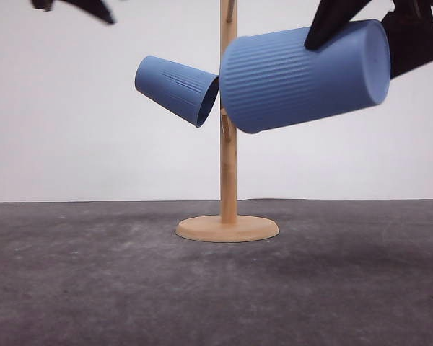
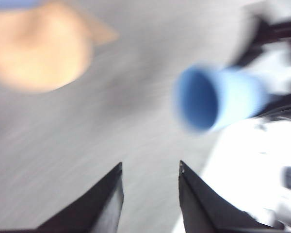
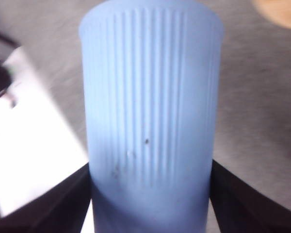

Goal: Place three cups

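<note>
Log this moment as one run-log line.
right claw: shut on held cup, tilted in the air by the wooden rack | hung cup: on rack | left claw: open, empty

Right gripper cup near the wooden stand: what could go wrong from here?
1. The held cup, tilted on its side in the right gripper, sits close to the hung cup and the stand; a bump could knock that cup off its peg.
2. A push on the post might tip the stand.
3. The left gripper is open and its view is motion-blurred, so the arms could cross paths.
</note>
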`<act>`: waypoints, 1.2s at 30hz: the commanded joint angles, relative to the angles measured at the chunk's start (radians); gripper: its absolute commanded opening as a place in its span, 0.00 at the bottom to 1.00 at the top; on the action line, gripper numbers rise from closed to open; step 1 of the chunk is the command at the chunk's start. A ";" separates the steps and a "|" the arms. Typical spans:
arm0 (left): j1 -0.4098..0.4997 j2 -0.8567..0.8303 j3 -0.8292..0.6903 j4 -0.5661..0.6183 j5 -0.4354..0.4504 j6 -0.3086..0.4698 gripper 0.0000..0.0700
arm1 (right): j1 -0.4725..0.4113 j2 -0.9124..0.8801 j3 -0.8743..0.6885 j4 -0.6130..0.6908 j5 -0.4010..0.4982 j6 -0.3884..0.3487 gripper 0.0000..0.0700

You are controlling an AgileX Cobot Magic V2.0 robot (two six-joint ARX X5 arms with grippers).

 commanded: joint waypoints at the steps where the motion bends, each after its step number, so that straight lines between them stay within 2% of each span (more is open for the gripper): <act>1: 0.001 -0.005 0.033 -0.022 -0.126 -0.098 0.29 | 0.023 0.010 0.040 0.026 0.037 0.114 0.46; 5: 0.002 -0.009 0.033 -0.023 -0.421 -0.209 0.29 | 0.064 0.033 0.077 0.060 0.135 0.217 0.46; 8: 0.002 -0.010 0.033 -0.024 -0.540 -0.241 0.29 | 0.072 0.073 0.094 0.072 0.147 0.246 0.46; 25: 0.002 -0.013 0.033 -0.024 -0.552 -0.244 0.29 | 0.063 0.355 0.275 0.141 0.232 0.301 0.46; 36: 0.002 -0.013 0.033 -0.024 -0.553 -0.244 0.29 | 0.017 0.432 0.313 0.187 0.281 0.331 0.46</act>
